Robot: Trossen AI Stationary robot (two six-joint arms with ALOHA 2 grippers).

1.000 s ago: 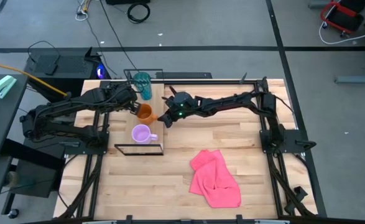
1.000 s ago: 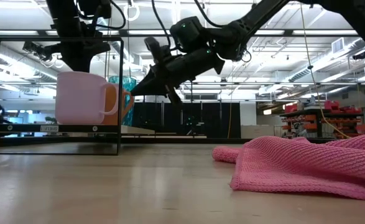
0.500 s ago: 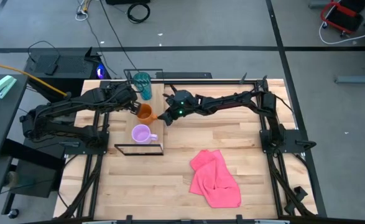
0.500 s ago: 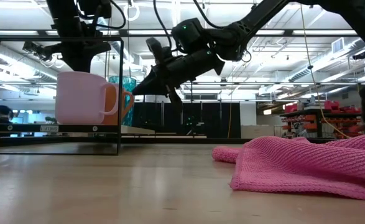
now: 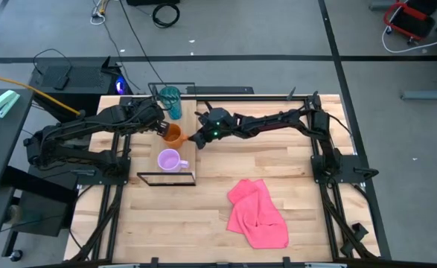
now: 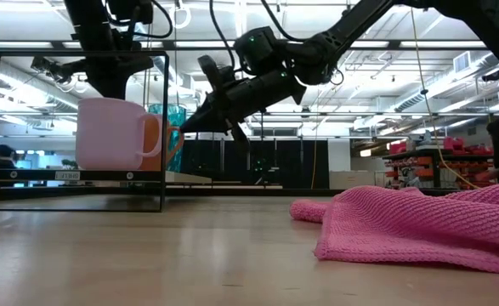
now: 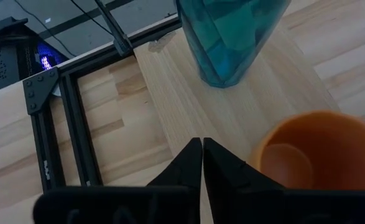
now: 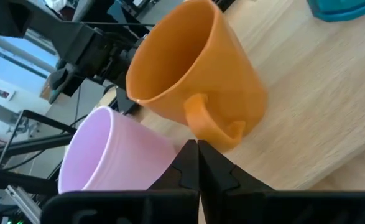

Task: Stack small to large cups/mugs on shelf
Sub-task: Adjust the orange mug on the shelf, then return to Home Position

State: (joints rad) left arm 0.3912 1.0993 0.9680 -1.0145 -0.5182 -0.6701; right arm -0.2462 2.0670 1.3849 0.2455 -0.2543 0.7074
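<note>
No readable writing or brand anywhere, just a small white tag on the shelf [image 6: 104, 175] frame, too tiny to read. Light-wood bench [image 5: 225, 223], pink cloth [image 5: 258, 213] bunched near the front, open lab with ceiling lights behind. On the shelf plank: teal tumbler [image 5: 172, 101] at the far end, orange mug [image 5: 173, 134] in the middle, lilac mug [image 5: 169, 160] nearest. Left gripper [image 5: 161, 126] just beside the orange mug, jaws nearly together, nothing held. Right gripper [image 5: 193, 139] at the mug's handle side, jaws closed, empty. Bare bench right of the shelf
</note>
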